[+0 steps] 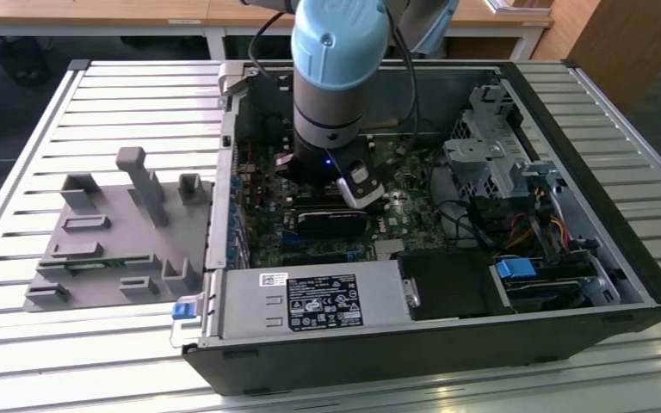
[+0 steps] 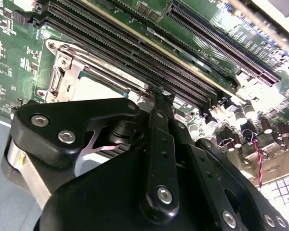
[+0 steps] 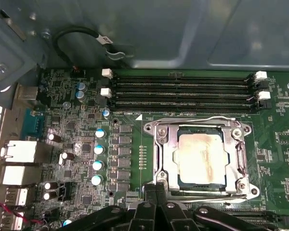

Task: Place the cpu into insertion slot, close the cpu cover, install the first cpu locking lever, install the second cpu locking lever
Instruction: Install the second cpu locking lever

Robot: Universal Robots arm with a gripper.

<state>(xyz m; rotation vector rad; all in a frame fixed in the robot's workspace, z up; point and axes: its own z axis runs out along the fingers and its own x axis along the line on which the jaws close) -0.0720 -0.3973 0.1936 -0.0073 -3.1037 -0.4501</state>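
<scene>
The jaws of the gripper (image 3: pixel 154 190) are closed together with nothing between them, and their tips stand at the edge of the cpu cover (image 3: pixel 169 159), on the side away from the long memory slots (image 3: pixel 183 89). The cpu cover lies flat over the insertion slot (image 3: pixel 202 186), and the cpu (image 3: pixel 202 159) sits inside it, its metal top showing through the square window of the frame. All this is on the green motherboard (image 1: pixel 411 215) inside the open computer case (image 1: pixel 606 258), which rests on the slatted table (image 1: pixel 32 344) beside a grey holder block (image 1: pixel 113 249).
</scene>
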